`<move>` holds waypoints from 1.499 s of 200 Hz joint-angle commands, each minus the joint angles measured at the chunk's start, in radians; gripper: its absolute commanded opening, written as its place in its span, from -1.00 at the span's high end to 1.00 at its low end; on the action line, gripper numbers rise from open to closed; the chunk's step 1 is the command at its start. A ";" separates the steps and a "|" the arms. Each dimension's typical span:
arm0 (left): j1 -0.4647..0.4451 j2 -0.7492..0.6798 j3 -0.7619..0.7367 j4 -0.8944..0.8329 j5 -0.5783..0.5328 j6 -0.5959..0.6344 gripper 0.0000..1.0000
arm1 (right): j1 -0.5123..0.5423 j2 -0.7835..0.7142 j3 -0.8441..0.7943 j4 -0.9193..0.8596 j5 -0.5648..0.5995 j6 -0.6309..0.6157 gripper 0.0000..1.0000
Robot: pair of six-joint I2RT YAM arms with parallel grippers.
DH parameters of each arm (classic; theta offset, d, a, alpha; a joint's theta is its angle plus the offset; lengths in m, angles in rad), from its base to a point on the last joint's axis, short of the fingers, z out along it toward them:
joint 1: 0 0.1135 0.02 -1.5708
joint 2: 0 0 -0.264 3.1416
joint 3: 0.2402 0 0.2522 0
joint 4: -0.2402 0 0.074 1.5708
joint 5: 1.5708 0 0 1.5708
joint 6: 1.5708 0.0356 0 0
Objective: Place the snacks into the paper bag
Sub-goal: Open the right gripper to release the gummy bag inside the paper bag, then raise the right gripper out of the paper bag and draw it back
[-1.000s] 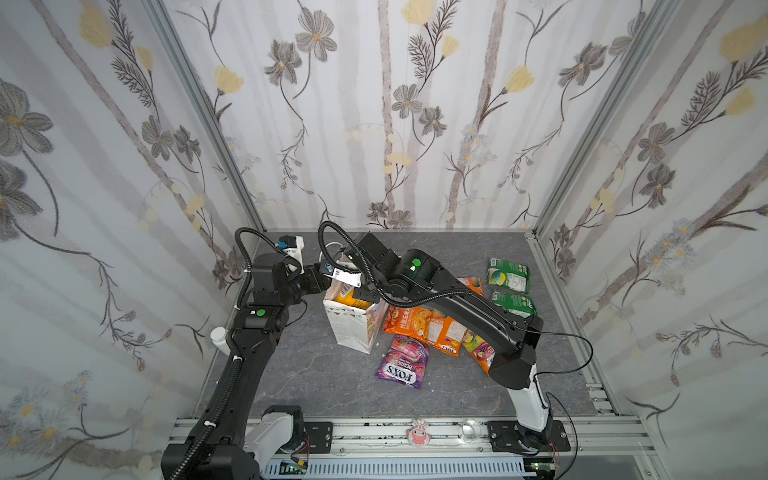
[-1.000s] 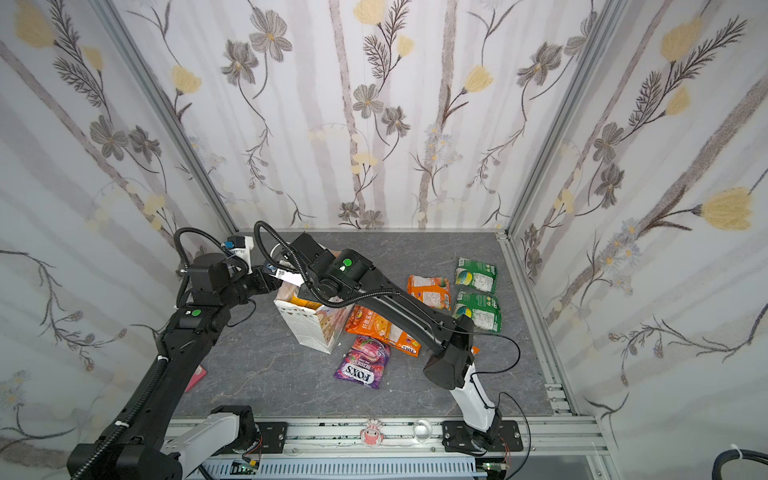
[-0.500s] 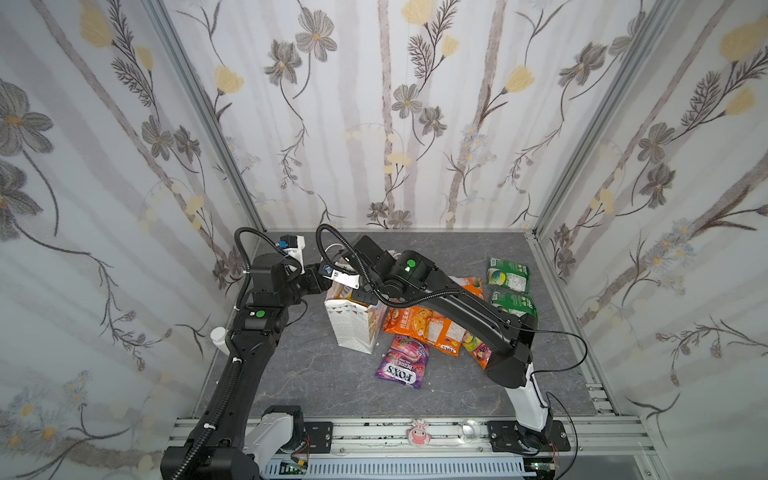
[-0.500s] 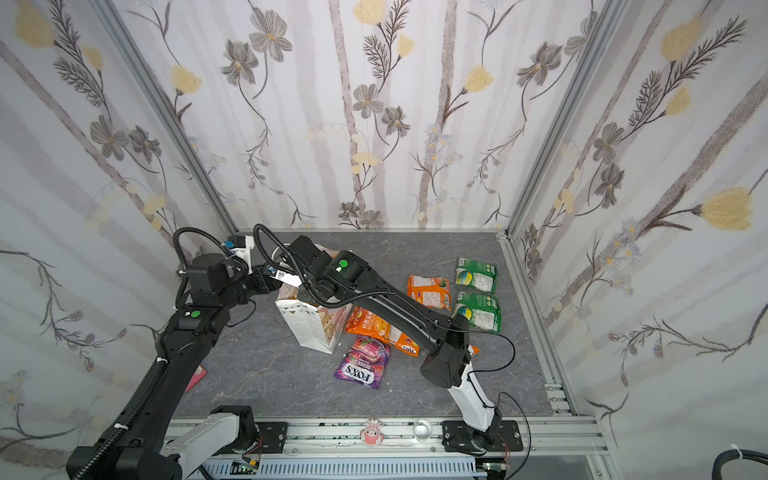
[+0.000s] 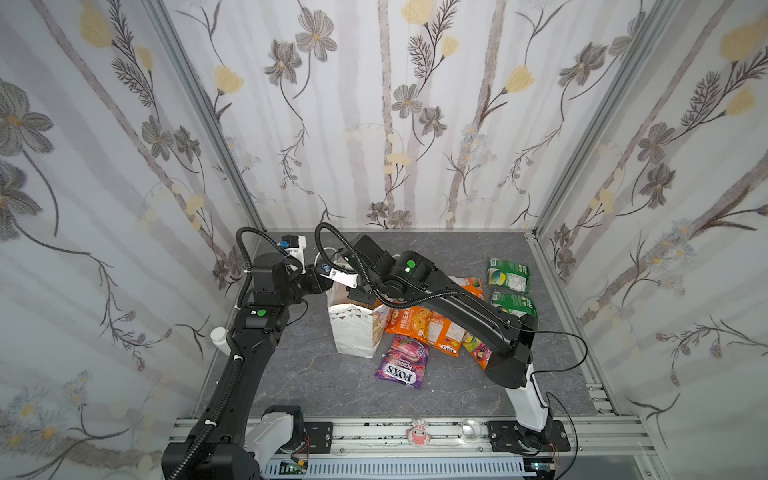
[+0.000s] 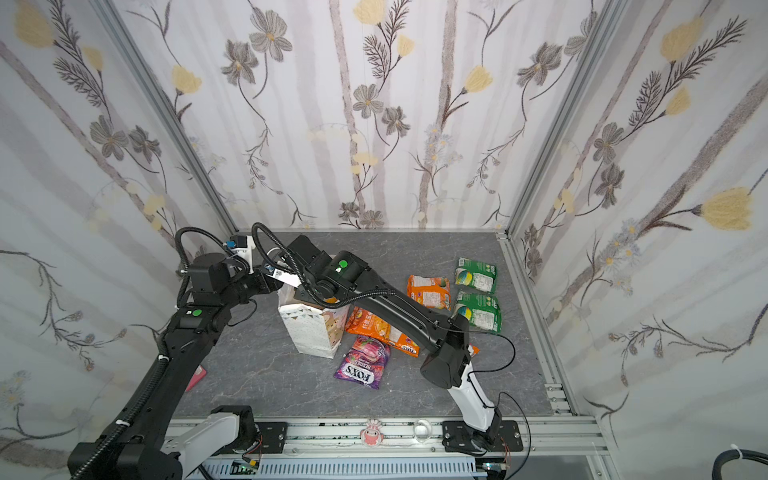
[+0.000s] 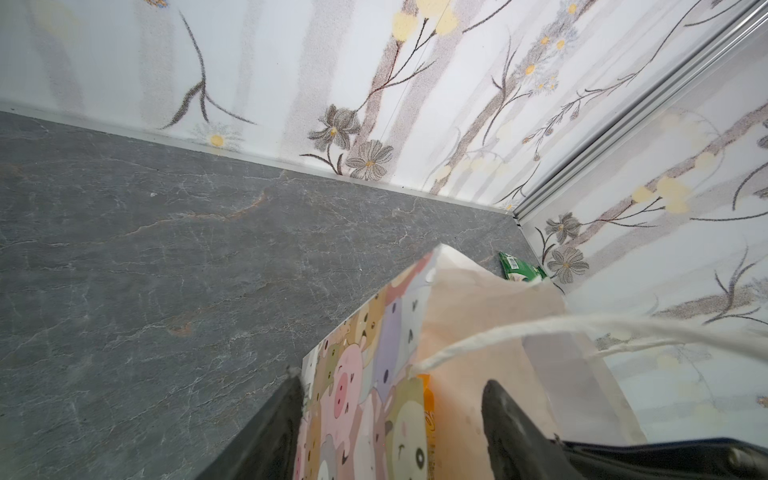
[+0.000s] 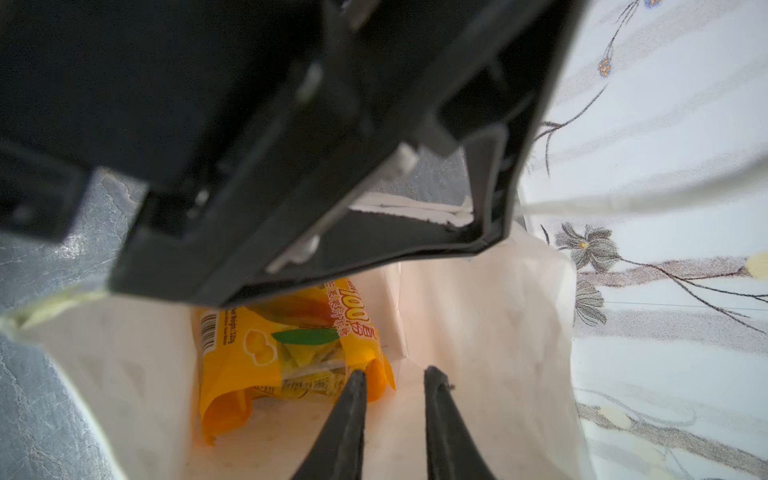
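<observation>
The paper bag [image 5: 353, 332] stands upright a little toward 9 o'clock of the middle of the grey table [image 5: 316, 386], mouth up, in both top views. It looks like thin, light paper, easy to dent or tip. I judge it best steadied at the rim, not squeezed on the walls.

The left gripper [image 7: 392, 380] straddles the bag's cartoon-printed wall at the rim, one finger outside and one inside. Whether they pinch the paper I cannot tell. The right gripper [image 8: 392, 374] hangs inside the mouth, its fingers apart with nothing between them. Below it a yellow packet [image 8: 266, 357] lies on the bag's floor.

Outside the bag, a large orange packet [image 5: 419, 328] lies just beside it at 3 o'clock. The FOX'S bag [image 5: 401, 363] is at 5 o'clock, and two green packets [image 5: 508, 275] lie close together at 2 o'clock. All look glossy, puffy and light, so slippery across the face and crushable. A crimped end seam is probably the surest hold.
</observation>
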State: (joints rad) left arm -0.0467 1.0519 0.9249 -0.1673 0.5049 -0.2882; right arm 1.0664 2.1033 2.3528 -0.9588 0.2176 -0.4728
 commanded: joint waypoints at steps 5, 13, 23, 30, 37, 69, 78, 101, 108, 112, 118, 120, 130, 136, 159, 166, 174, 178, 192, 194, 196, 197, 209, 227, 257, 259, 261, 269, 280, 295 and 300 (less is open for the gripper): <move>0.000 -0.003 0.002 0.028 0.004 -0.001 -0.36 | 0.003 -0.006 0.011 0.042 0.003 0.013 0.47; 0.001 -0.004 0.001 0.029 0.003 -0.002 -0.36 | 0.004 -0.012 0.011 0.057 0.004 0.024 0.45; 0.001 -0.006 0.001 0.028 0.002 -0.002 -0.36 | 0.006 -0.018 0.011 0.080 0.010 0.039 0.41; 0.001 -0.006 0.001 0.029 0.002 -0.001 -0.36 | 0.008 -0.024 0.010 0.095 0.005 0.046 0.40; 0.002 -0.006 0.001 0.029 0.002 -0.002 -0.36 | 0.013 -0.027 0.011 0.105 0.003 0.052 0.39; 0.001 -0.007 0.002 0.024 -0.009 0.001 -0.36 | 0.026 -0.049 0.011 0.114 0.022 0.088 0.36; 0.001 -0.007 0.002 0.023 -0.010 0.001 -0.36 | 0.025 -0.054 0.011 0.115 0.023 0.107 0.37; 0.001 -0.007 0.003 0.023 -0.014 0.001 -0.36 | 0.026 -0.065 0.011 0.133 0.036 0.171 0.37; 0.001 -0.007 0.002 0.022 -0.014 0.001 -0.36 | 0.027 -0.070 0.010 0.138 0.028 0.187 0.37; 0.001 -0.009 0.002 0.022 -0.014 0.001 -0.36 | 0.027 -0.072 0.010 0.141 0.024 0.195 0.38; 0.001 -0.009 0.002 0.023 -0.014 0.001 -0.36 | 0.027 -0.078 0.010 0.148 0.021 0.210 0.37; 0.000 -0.009 0.002 0.023 -0.014 0.001 -0.36 | 0.027 -0.079 0.011 0.150 0.020 0.215 0.37; 0.001 -0.007 0.002 0.023 -0.015 0.001 -0.36 | 0.027 -0.091 0.011 0.155 0.013 0.237 0.37; 0.001 -0.007 0.002 0.023 -0.016 0.001 -0.35 | 0.027 -0.098 0.011 0.158 0.010 0.250 0.37; 0.001 -0.007 0.002 0.023 -0.018 0.000 -0.35 | 0.029 -0.133 0.009 0.160 0.004 0.306 0.40; 0.001 -0.007 0.000 0.023 -0.021 0.001 -0.35 | 0.030 -0.146 0.008 0.160 0.005 0.323 0.40; 0.001 -0.007 0.002 0.022 -0.024 0.001 -0.35 | 0.036 -0.161 0.008 0.154 0.010 0.347 0.40; 0.001 -0.007 0.003 0.022 -0.024 0.001 -0.35 | 0.039 -0.171 0.008 0.154 0.012 0.355 0.40; 0.001 -0.006 0.002 0.022 -0.025 0.001 -0.35 | 0.061 -0.205 0.006 0.143 0.033 0.397 0.39; 0.001 -0.006 0.002 0.021 -0.025 0.001 -0.35 | 0.067 -0.211 0.006 0.140 0.039 0.405 0.39; 0.001 -0.006 0.002 0.021 -0.024 0.001 -0.35 | 0.072 -0.217 0.005 0.137 0.043 0.411 0.39; 0.000 -0.006 0.002 0.021 -0.024 0.001 -0.35 | 0.075 -0.218 0.004 0.136 0.045 0.415 0.38; 0.001 -0.006 0.002 0.020 -0.022 0.001 -0.35 | 0.112 -0.272 -0.047 0.139 0.076 0.448 0.33; 0.001 -0.007 0.004 0.019 -0.022 0.001 -0.35 | 0.148 -0.417 -0.291 0.256 0.128 0.488 0.27; 0.001 -0.012 0.001 0.023 -0.025 0.001 -0.35 | 0.139 -0.713 -0.741 0.500 0.215 0.593 0.18; 0.001 -0.011 0.000 0.024 -0.025 0.001 -0.36 | 0.135 -0.738 -0.778 0.513 0.224 0.611 0.18; 0.001 -0.012 -0.001 0.025 -0.025 0.001 -0.35 | 0.131 -0.758 -0.806 0.522 0.227 0.623 0.17; 0.002 -0.009 -0.001 0.025 -0.026 0.000 -0.35 | 0.111 -0.834 -0.913 0.571 0.231 0.668 0.14; 0.002 -0.004 0.004 0.021 -0.025 0.001 -0.35 | 0.069 -0.935 -1.069 0.648 0.204 0.740 0.07; 0.003 -0.003 0.007 0.018 -0.026 0.001 -0.35 | -0.035 -1.055 -1.288 0.774 0.099 0.854 0.03; 0.002 -0.004 0.006 0.020 -0.025 0.001 -0.35 | -0.070 -1.085 -1.358 0.819 0.048 0.893 0.01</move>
State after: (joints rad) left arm -0.0460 1.0466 0.9249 -0.1677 0.4885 -0.2878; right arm 1.1057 1.1454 1.2491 -0.4076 0.3759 0.1898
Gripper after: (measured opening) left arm 0.674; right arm 0.488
